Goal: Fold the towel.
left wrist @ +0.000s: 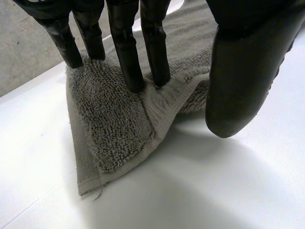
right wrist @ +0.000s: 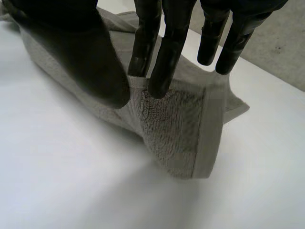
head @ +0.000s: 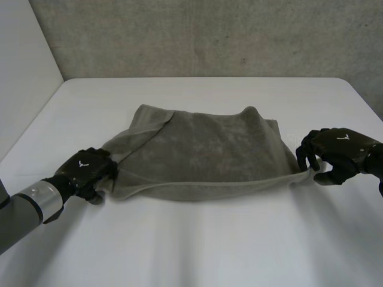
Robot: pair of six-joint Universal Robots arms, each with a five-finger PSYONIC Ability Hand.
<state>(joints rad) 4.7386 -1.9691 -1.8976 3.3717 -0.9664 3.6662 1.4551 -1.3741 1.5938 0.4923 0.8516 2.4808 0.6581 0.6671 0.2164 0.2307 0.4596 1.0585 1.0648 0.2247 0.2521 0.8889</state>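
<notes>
A grey-green towel lies spread across the middle of the white table, its far-left corner turned over. My left hand rests on the near-left corner. In the left wrist view its straight fingers press down on the towel's doubled corner, while the thumb stands beside the cloth, apart from it. My right hand is at the near-right corner. There the thumb and fingers pinch the towel's hem, and the corner hangs a little off the table.
A grey wall runs behind the table, with a white panel at the far left. Bare white tabletop lies in front of the towel and on both sides of it.
</notes>
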